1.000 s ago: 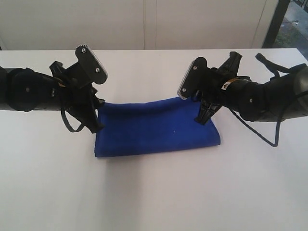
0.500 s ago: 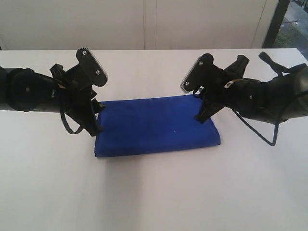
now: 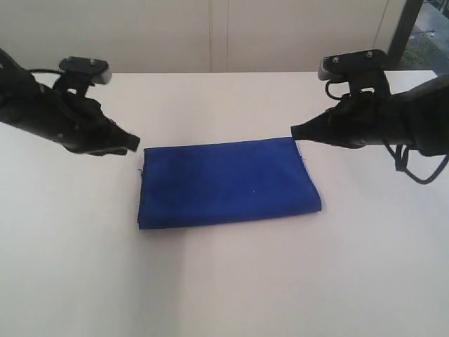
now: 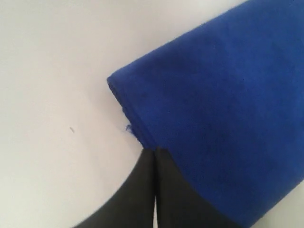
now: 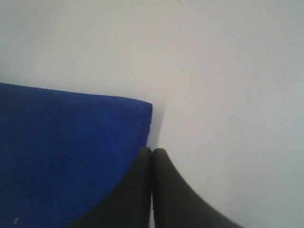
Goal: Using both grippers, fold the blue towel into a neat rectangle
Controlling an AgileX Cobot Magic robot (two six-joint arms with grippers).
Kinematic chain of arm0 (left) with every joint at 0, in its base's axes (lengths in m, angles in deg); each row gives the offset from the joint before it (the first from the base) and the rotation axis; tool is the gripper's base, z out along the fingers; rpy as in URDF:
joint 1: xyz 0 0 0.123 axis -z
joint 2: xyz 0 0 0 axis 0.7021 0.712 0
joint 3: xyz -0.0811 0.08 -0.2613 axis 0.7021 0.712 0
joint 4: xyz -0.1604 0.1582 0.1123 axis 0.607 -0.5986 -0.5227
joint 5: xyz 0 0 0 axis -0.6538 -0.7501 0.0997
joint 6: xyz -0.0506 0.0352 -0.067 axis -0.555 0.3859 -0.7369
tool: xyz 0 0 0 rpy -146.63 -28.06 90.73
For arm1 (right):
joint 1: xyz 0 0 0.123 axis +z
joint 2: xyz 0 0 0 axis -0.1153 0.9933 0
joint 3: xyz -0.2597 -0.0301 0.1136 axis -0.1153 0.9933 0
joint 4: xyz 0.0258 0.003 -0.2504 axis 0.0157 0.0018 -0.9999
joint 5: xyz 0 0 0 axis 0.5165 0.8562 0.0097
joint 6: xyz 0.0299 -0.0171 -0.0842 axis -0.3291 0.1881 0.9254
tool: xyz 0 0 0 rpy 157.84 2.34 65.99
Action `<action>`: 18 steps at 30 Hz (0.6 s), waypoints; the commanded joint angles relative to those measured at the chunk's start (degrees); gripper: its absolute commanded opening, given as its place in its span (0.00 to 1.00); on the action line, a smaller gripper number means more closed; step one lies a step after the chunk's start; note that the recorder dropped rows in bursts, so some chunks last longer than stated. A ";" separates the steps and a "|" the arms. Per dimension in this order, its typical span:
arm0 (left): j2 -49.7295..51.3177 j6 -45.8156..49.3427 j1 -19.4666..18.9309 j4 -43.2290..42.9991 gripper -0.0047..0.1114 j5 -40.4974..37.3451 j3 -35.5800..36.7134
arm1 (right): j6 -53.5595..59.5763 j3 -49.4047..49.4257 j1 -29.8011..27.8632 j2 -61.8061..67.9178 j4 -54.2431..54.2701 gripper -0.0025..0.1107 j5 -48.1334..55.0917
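The blue towel point(image 3: 228, 182) lies folded as a flat rectangle on the white table point(image 3: 224, 281). My left gripper point(image 3: 132, 146) sits low just off its far left corner, jaws pressed shut with nothing between them. In the left wrist view the left gripper point(image 4: 155, 151) ends right at the edge of the towel point(image 4: 218, 95), near a small loose thread point(image 4: 127, 127). My right gripper point(image 3: 295, 131) points at the far right corner, also shut and empty. In the right wrist view the right gripper point(image 5: 152, 151) lies beside the corner of the towel point(image 5: 61, 142).
Bare white tabletop surrounds the towel on all sides. A pale wall point(image 3: 210, 35) runs along the table's far edge, with a dark frame point(image 3: 403, 35) at the back right. Black cables point(image 3: 414, 165) hang off the right arm.
Both grippers stood steeply over the towel's far corners; they have lifted off, swung outward and now lie low beside them. The towel's far edge lies flat.
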 commanded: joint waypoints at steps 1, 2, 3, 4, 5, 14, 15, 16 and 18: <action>3.90 -4.01 -5.24 1.21 0.04 -14.28 -10.07 | -11.07 -5.06 -5.40 0.00 -8.00 0.02 19.39; 5.65 -4.10 -5.24 1.21 0.04 -15.14 -11.29 | -19.55 -9.25 -6.62 1.11 -18.63 0.02 30.14; 6.54 -4.29 -5.24 1.21 0.04 -15.40 -11.59 | -23.57 -11.29 -7.02 1.91 -24.90 0.02 34.60; 8.19 -4.94 -5.11 1.21 0.04 -15.66 -11.82 | -31.19 -16.74 -6.96 3.95 -37.32 0.02 43.73; 9.59 -4.94 -5.11 1.21 0.04 -16.58 -11.82 | -36.66 -20.64 -6.96 5.61 -46.55 0.02 49.00; 15.49 -7.92 -5.11 -2.03 0.04 -9.27 -11.82 | -58.92 -21.42 -5.03 14.35 -65.01 0.02 44.96; 15.85 -7.92 -5.11 -2.03 0.04 -8.92 -11.82 | -58.92 -20.70 -4.42 14.35 -65.01 0.02 43.96; 16.50 -7.92 -5.04 -1.71 0.04 -8.80 -11.97 | -59.04 -20.33 -4.07 14.35 -65.01 0.02 43.52; 17.80 -7.92 -4.59 -1.39 0.04 -8.42 -12.09 | -59.30 -19.41 -3.16 14.35 -65.12 0.02 42.55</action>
